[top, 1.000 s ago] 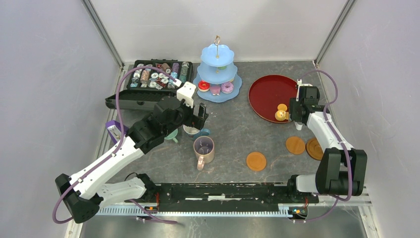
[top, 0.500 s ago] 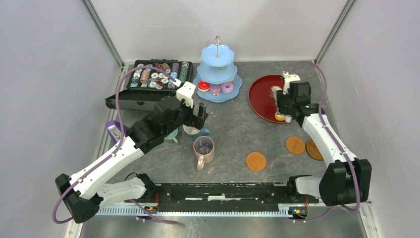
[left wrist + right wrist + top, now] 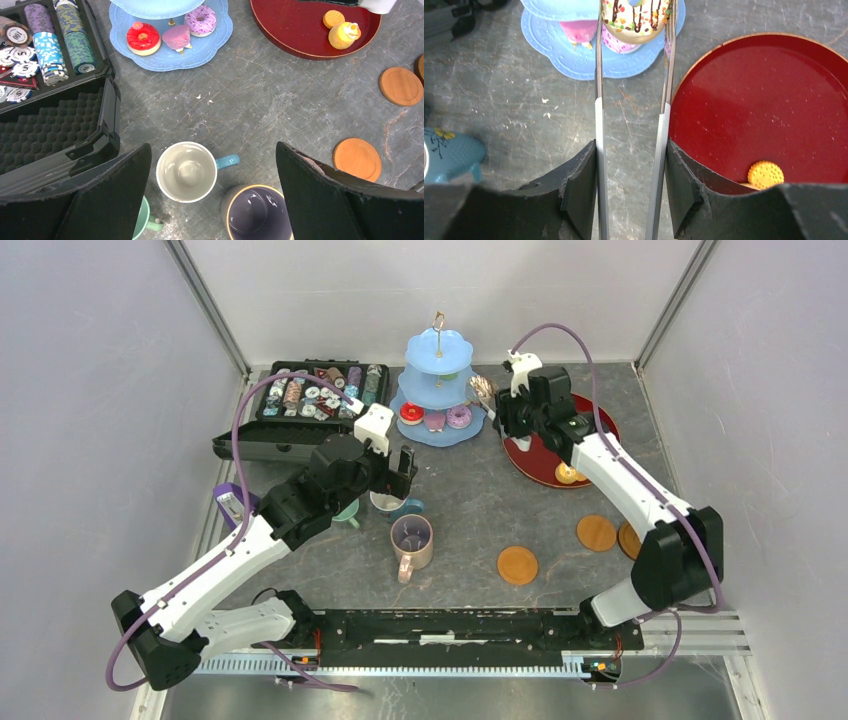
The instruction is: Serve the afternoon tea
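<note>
A dark grey, marble-veined counter (image 3: 470, 510) sits boxed in by plain pale grey walls (image 3: 90, 390), with slanting aluminium posts (image 3: 205, 305) at the back corners; the light is even.

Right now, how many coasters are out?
3. Near coaster: right of the pink mug. Middle coaster and outer coaster: further right, the outer partly behind the right arm. More may be hidden.

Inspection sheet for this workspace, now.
Surface: grey stone-look table, white crumbs.
Job's things: three-tier stand, three pastries on bottom tier; white-and-blue mug, pink-purple mug, mint mug clustered; red tray holds cookie, yellow cake; coasters loose.
Clutter: open black case of poker chips.
Grippers: left gripper open above white-and-blue mug; right gripper shut on metal tongs gripping sprinkled doughnut.
Cables: purple cables loop off arms.
Surroundings: plain grey walls.
</note>
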Controlling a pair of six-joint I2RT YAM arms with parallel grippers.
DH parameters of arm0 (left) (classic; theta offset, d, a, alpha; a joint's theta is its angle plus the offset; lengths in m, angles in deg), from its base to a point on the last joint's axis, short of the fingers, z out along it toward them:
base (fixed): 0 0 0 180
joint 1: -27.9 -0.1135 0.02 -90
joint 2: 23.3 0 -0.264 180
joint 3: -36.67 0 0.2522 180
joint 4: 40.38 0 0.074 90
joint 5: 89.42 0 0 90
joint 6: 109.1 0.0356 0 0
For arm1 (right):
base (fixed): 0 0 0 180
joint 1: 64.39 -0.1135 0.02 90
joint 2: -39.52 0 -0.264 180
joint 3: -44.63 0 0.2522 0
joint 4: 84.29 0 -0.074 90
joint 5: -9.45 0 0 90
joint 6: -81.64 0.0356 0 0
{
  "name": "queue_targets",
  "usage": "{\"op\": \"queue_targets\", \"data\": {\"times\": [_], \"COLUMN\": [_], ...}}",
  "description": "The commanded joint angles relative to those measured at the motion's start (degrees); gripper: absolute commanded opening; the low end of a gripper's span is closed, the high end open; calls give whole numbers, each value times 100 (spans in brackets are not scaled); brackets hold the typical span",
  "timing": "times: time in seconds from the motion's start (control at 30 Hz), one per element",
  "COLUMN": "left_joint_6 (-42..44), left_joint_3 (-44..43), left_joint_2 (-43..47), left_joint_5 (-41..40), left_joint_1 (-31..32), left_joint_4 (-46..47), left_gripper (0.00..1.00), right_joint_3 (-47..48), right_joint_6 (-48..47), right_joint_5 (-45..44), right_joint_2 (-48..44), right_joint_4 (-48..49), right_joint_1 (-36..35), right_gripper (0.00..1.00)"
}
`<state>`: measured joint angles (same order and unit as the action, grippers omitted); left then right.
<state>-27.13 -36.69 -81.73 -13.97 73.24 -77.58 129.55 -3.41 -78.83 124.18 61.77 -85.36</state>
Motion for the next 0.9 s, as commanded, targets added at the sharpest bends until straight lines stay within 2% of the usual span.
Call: {"op": "queue_targets", "data": {"times": [0.0, 0.5, 0.87], "left_joint_6": [38, 135, 136], "left_joint_3": [27, 27, 27], "left_joint_2": [105, 78, 9], "left_joint_5": [-119, -162, -174], "left_joint_1": [-34, -61, -79], "left_joint_4": [271, 261, 270], "left_gripper": [100, 100, 100], "right_joint_3": [723, 1923, 2130], "right_joint_6": [85, -9, -193], "right_joint_5": [83, 105, -334], "right_joint_2": [351, 1472, 1786], "right_joint_4": [298, 21, -262], "right_joint_1": [-86, -262, -487], "right_gripper": [39, 44, 54]}}
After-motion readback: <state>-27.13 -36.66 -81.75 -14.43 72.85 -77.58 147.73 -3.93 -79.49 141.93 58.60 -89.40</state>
